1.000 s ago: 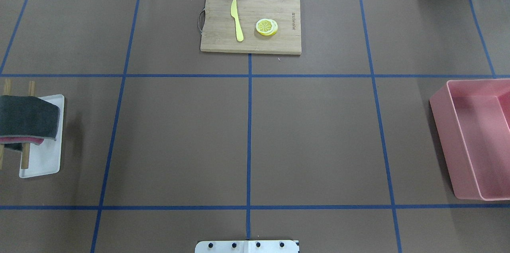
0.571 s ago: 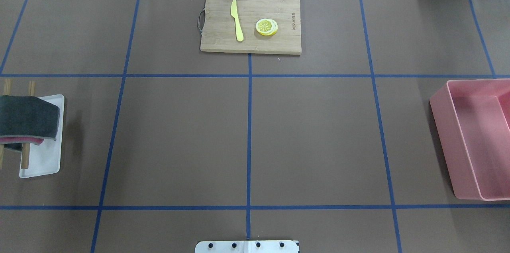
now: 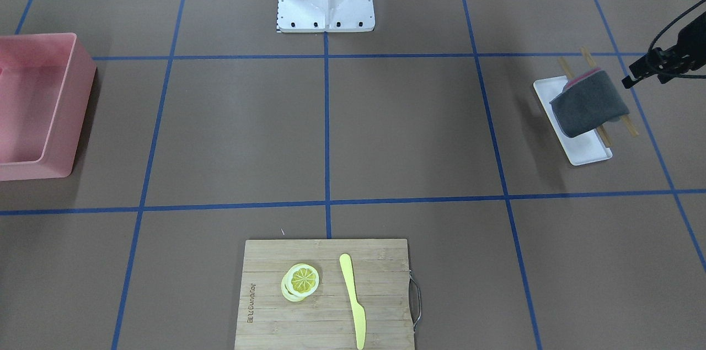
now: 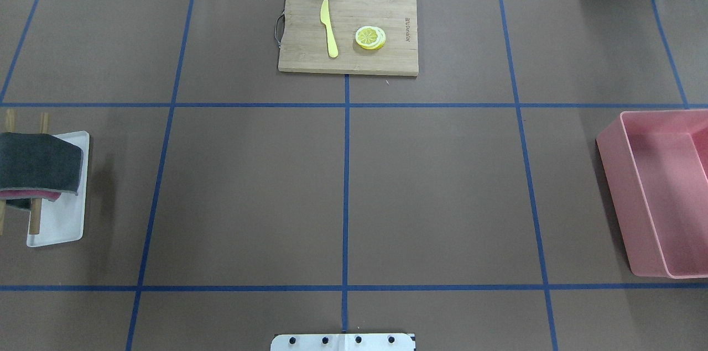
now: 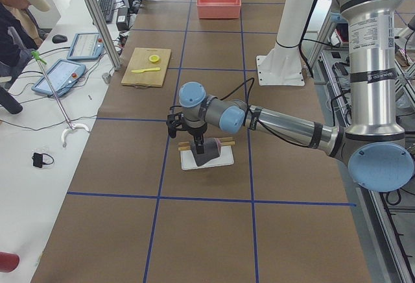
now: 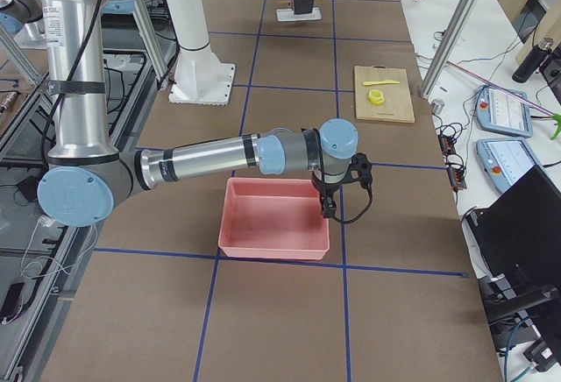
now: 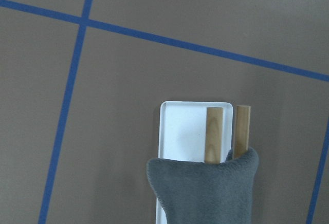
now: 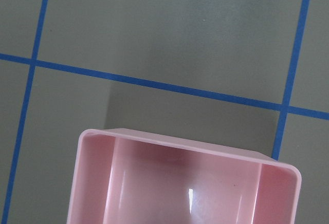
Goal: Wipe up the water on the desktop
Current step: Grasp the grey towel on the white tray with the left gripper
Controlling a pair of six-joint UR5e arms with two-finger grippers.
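The brown desktop (image 4: pixel 431 190) with its blue tape grid shows no water that I can make out. A grey cloth (image 4: pixel 36 166) hangs over a wooden rack on a white tray (image 4: pixel 61 224) at the left edge. It also fills the bottom of the left wrist view (image 7: pixel 205 190). In the exterior left view my left gripper (image 5: pixel 198 141) hovers just above the cloth; I cannot tell whether it is open or shut. In the exterior right view my right gripper (image 6: pixel 326 202) hangs over the pink bin's far rim; its state is unclear too.
A bamboo cutting board (image 4: pixel 301 52) with a yellow knife (image 4: pixel 329 27) and lemon slices (image 4: pixel 370 37) lies at the far middle. A pink bin (image 4: pixel 614 174) stands at the right edge. The robot's white base plate (image 4: pixel 343 342) is at the near middle.
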